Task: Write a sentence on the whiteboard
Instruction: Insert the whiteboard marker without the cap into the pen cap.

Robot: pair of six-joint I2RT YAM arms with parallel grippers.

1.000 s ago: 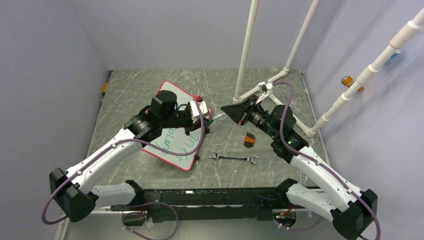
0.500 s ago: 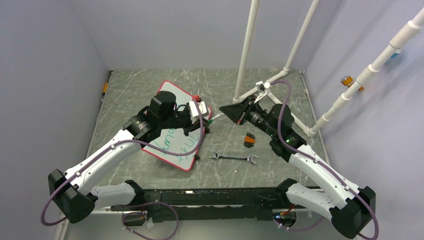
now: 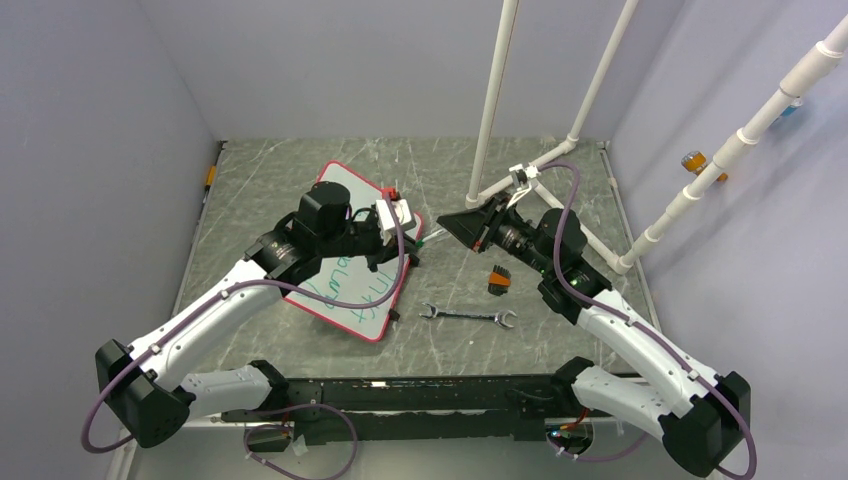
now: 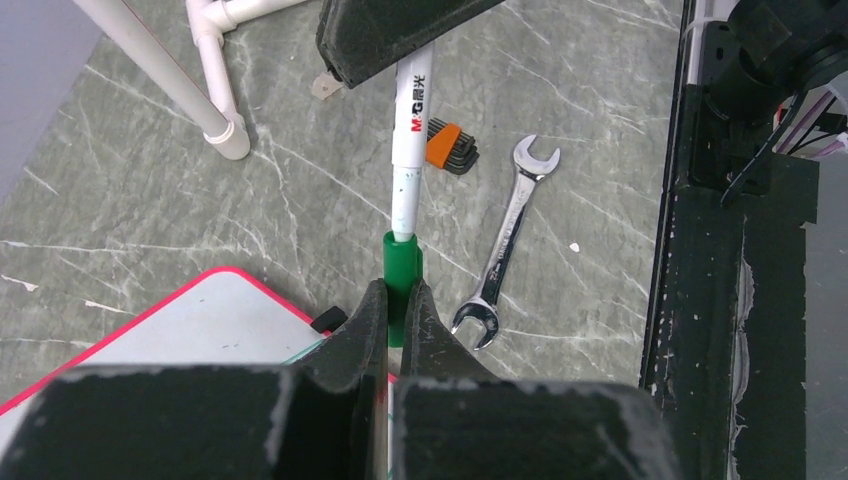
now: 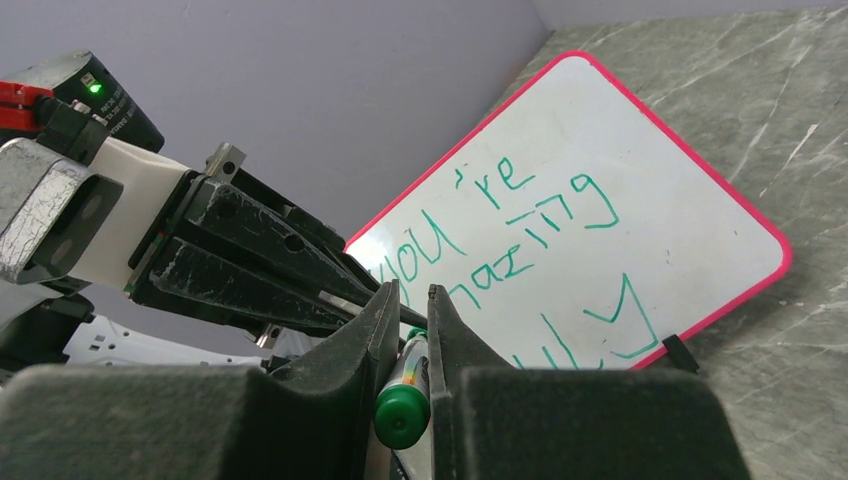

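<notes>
**Both grippers closed on one marker, beside the whiteboard**

The left gripper [image 4: 395, 295] is clamped on the green cap [image 4: 401, 262] of a white marker [image 4: 412, 110]. The right gripper [image 5: 408, 296] is clamped on the marker barrel from the opposite end, so the marker spans the gap between the two, above the table [image 3: 300, 170]. The whiteboard [image 3: 345, 186] lies flat on the table, left of centre and turned diagonally, with the left arm crossing over its middle. The sentence [image 5: 500, 225] runs in green handwriting over three lines; "you're" is legible in the right wrist view, and the lower lines are partly hidden by the fingers. A wrench [image 3: 467, 316] and an orange-and-black hex key set [image 3: 498, 279] lie right of the board.
</notes>
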